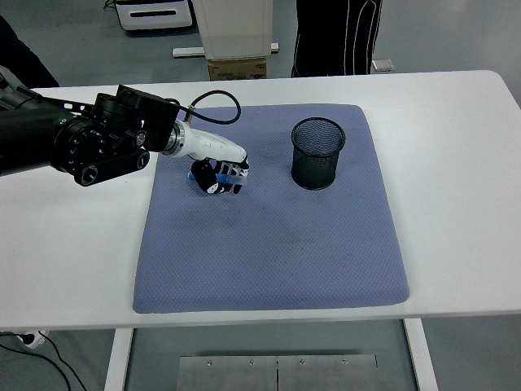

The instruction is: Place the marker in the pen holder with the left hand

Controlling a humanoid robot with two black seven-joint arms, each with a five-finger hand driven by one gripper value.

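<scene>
The left hand (216,176) sits to the left of the pen holder (317,152), well apart from it, over the blue mat (269,244) that covers the middle of the white worktop (456,187). Its fingers (230,181) are curled down and clamped on the marker (234,176), of which a blue end shows on one side of the hand and a paler stretch on the other, toward the pen holder. The marker therefore lies in the hand, left of the pen holder and not in it; whether it has left the mat or rests on it cannot be told from this high view.

The fist-like wrap makes sense for a thin round thing: a marker rolls easily, and closing several fingers over it keeps it from slipping sideways. The pen holder is a black mesh cup standing upright on the mat, mouth open to the top, so the marker will most likely have to be tipped toward vertical and carried over the rim before it is let go. The mat probably gives some grip and softness under both things, which would steady the light mesh cup if it is brushed.

The right hand is not in view. Behind the pen holder, beyond the worktop's far edge, a person's dark trousers (337,37) show.
</scene>
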